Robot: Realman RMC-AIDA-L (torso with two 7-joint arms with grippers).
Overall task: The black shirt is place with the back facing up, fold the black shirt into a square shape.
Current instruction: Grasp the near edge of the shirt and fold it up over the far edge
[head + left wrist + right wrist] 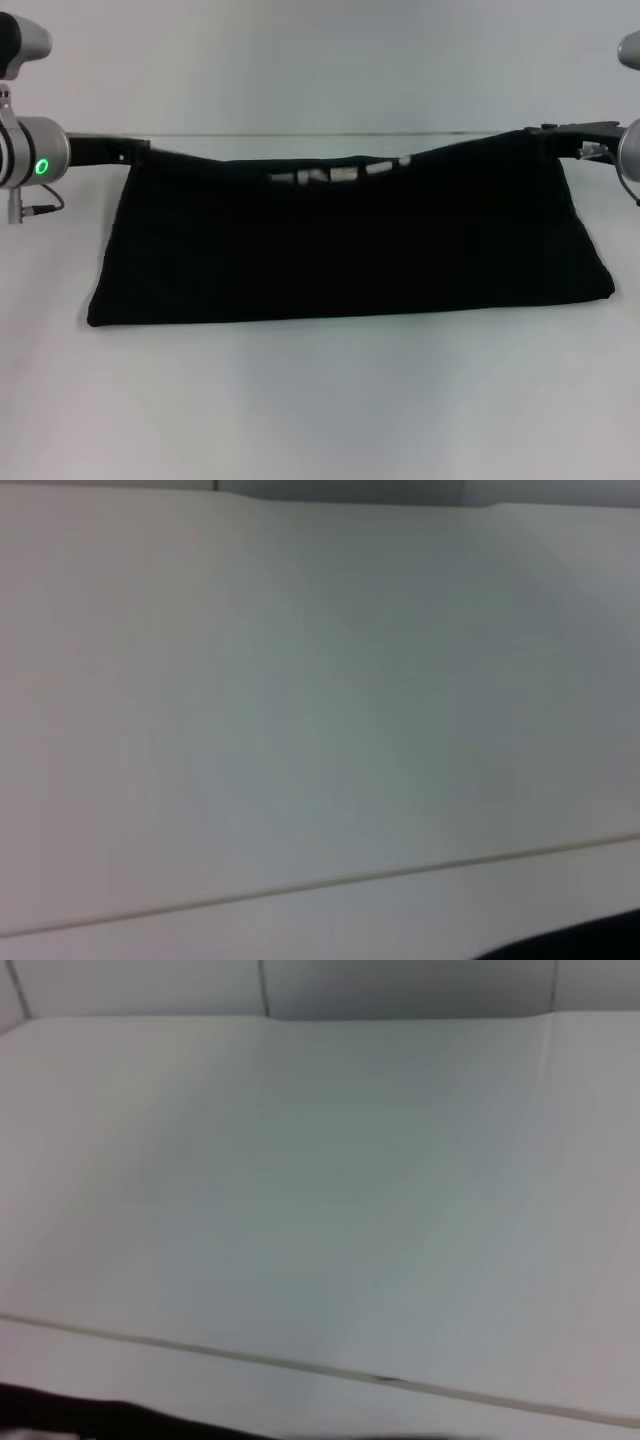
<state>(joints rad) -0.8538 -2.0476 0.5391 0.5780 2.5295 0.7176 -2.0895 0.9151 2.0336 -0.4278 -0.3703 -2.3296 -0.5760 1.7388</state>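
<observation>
Between left end effector (135, 152) and right end effector (560, 135): black shirt (350, 245), far corners pinched shut and raised, top edge sagging mid-span, near edge resting on desk (320, 400). White lettering peeking near the sag. Seemingly mid-fold; a wide band so far, squaring left to do.
</observation>
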